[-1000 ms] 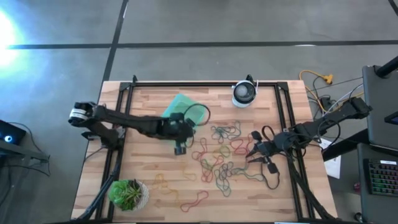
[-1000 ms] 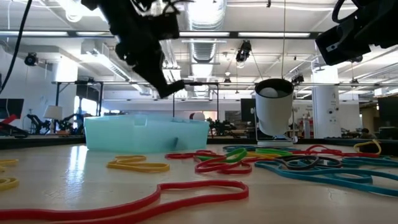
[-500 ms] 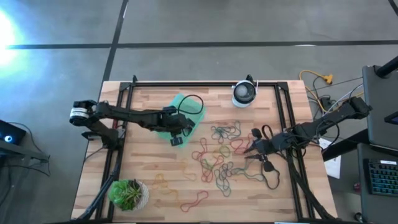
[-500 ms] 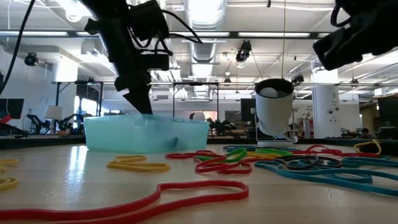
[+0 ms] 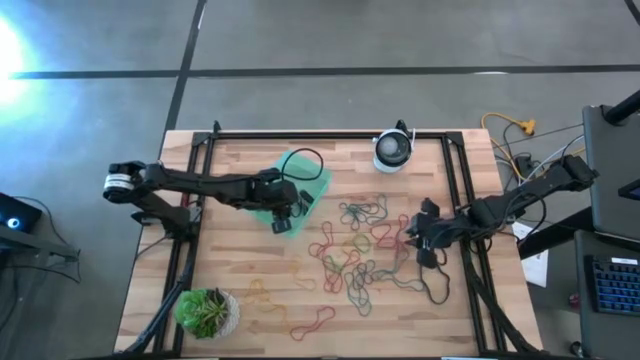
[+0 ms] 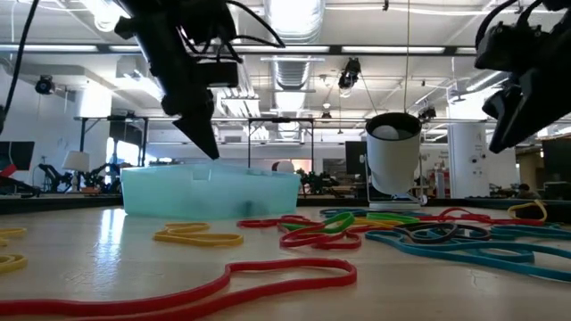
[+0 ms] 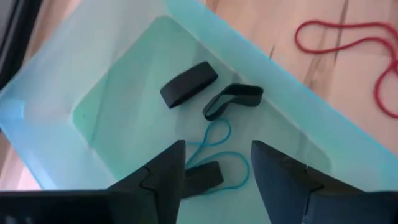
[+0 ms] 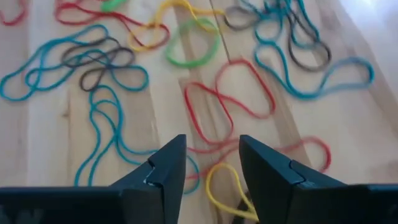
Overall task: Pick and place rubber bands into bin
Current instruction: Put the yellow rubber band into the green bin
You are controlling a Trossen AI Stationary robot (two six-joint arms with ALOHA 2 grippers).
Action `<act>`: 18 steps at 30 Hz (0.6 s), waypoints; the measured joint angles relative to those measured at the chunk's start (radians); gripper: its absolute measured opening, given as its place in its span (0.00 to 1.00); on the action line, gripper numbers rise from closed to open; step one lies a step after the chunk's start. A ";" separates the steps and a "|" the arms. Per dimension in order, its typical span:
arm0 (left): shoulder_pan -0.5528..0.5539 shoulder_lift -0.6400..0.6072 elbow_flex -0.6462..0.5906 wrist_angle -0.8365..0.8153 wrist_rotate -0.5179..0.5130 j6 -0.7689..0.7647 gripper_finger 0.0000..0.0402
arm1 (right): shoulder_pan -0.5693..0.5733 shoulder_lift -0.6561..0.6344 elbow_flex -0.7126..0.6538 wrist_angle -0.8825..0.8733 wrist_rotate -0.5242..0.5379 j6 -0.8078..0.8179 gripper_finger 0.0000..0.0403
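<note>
Wooden table (image 5: 250, 270): left tool (image 7: 217, 163) open over bin (image 7: 56, 106), empty.

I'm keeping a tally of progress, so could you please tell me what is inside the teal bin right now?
The bin holds two wide black bands, a thin blue loop and another dark band partly hidden behind the open left claw.

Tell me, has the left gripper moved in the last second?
Yes. In the high view the left gripper has moved slightly at the bin, open above the bands already inside.
</note>
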 joint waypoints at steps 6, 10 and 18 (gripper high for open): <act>-0.023 -0.056 -0.002 0.001 0.000 -0.002 0.42 | 0.000 0.080 -0.002 -0.078 -0.003 0.085 0.35; -0.039 -0.089 -0.002 -0.001 0.000 -0.002 0.42 | 0.000 0.162 -0.002 -0.095 -0.003 0.089 0.36; -0.053 -0.111 -0.002 0.002 0.000 -0.002 0.42 | 0.000 0.321 -0.002 -0.041 0.015 0.007 0.39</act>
